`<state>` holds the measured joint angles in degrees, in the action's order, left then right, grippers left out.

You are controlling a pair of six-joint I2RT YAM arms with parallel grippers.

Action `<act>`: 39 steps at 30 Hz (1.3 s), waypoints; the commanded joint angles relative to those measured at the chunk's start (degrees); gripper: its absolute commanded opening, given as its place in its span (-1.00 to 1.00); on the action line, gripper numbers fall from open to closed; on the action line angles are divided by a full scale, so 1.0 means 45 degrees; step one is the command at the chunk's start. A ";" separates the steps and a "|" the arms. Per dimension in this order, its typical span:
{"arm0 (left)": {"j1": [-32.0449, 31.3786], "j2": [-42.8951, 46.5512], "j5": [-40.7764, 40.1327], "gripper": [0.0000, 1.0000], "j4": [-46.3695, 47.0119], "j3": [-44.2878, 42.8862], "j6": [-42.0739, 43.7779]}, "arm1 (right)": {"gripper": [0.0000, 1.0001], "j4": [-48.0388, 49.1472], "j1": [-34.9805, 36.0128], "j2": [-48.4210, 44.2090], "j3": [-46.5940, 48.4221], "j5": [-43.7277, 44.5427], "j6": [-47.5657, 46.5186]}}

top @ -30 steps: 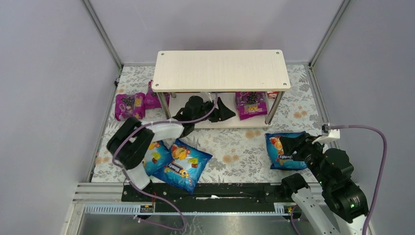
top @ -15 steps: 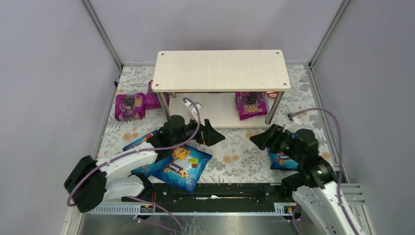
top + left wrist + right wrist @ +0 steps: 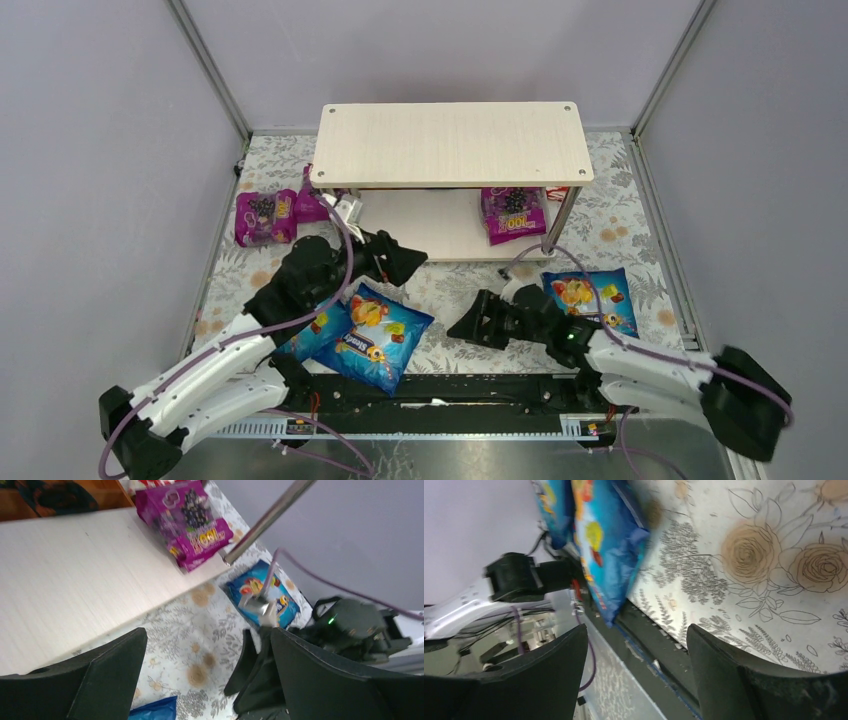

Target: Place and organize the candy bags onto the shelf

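The shelf [image 3: 450, 143] stands at the back, with one magenta candy bag [image 3: 512, 213] on its lower board [image 3: 75, 575]. That bag [image 3: 185, 522] also shows in the left wrist view. Two more magenta bags [image 3: 265, 215] lie on the mat left of the shelf. Two blue bags [image 3: 375, 335] overlap at the front left, and a third blue bag [image 3: 590, 298] lies at the right. My left gripper [image 3: 395, 258] is open and empty in front of the lower board. My right gripper [image 3: 478, 322] is open and empty over the mat's middle, pointing left at the overlapping blue bags [image 3: 606, 545].
A floral mat [image 3: 470, 300] covers the table between grey walls. A black rail [image 3: 450, 390] runs along the near edge, close under the right gripper. Metal posts [image 3: 560, 220] hold up the shelf's corners. Purple cables trail from both wrists.
My left gripper pulled back out of the shelf's lower tier toward the front left. My right gripper left the right blue bag and swung low to the middle. Both opened wider.
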<state>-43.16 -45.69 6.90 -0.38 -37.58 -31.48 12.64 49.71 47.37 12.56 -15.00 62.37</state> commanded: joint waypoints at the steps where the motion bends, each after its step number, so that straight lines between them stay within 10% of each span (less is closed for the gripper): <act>1: 0.0071 0.0750 -0.1787 0.97 -0.0857 -0.0794 0.0907 | 0.58 0.3268 0.1278 0.2781 0.0435 0.1934 0.0870; 15: 0.0157 0.0818 -0.2635 0.97 -0.1447 -0.0575 0.0786 | 0.50 0.7997 0.1743 0.8799 0.1196 0.3992 0.1631; 23: 0.0182 0.0621 -0.2612 0.97 -0.1432 -0.0501 0.0727 | 0.04 0.9543 0.1940 1.0744 0.1742 0.3832 0.1141; 30: 0.0197 0.0425 -0.2546 0.97 -0.1198 -0.0363 0.0412 | -0.82 1.3323 0.1797 1.0571 0.0218 0.4059 0.0789; 39: 0.0231 -0.1287 0.0239 0.97 -0.0403 0.0232 -0.0478 | -1.00 0.5935 -0.1503 0.6218 0.0342 0.0194 -0.2439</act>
<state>-42.37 -46.26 -0.78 -6.04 -36.75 -31.75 55.70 46.46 83.33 9.74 -6.11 63.35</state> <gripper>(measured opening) 0.987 0.011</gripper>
